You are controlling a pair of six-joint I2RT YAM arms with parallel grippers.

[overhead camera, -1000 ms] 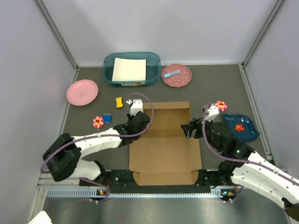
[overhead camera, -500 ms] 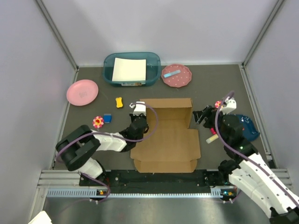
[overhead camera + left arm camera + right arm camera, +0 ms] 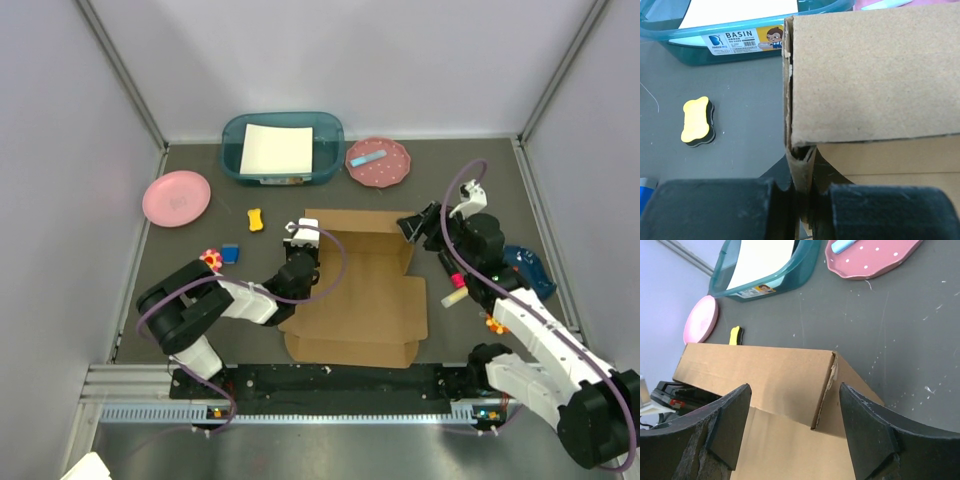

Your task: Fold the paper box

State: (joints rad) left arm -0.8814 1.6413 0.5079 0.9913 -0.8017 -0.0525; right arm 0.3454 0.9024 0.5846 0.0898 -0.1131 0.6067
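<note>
Paper box [image 3: 355, 295] is lying mid-table between your two arms. Its base panel is resting flat on the dark table [image 3: 180, 300], and its far wall is standing raised along the back edge. The near flap is lying flat toward the arm bases.

Your left gripper [image 3: 297, 268] is sitting at the box's far-left corner. In the left wrist view its jaws are pressing nearly together on a thin upright flap of cardboard at that corner. The flap edge is running up between the two black fingers [image 3: 715, 210].

Your right gripper [image 3: 415, 226] is hovering at the far-right corner. In the right wrist view its jaws are standing wide apart, and the corner of the raised wall is showing between the fingers [image 3: 725, 427]. You cannot tell here whether either finger is touching cardboard.

Around it:
- A teal basin [image 3: 230, 135] holding a white sheet is sitting against the back of the table.
- A pink dotted plate [image 3: 385, 168] is lying just right of the basin and carrying a light blue piece.
- A plain pink plate [image 3: 176, 197] is lying far left.
- A yellow bone-shaped sponge [image 3: 256, 218] is lying between the basin and the box's left corner, apart from both.
- A small blue block [image 3: 230, 253] and a flower toy [image 3: 210, 258] are lying near the left arm.
- A dark blue plate [image 3: 530, 270] is showing partly from behind the right arm.
</note>
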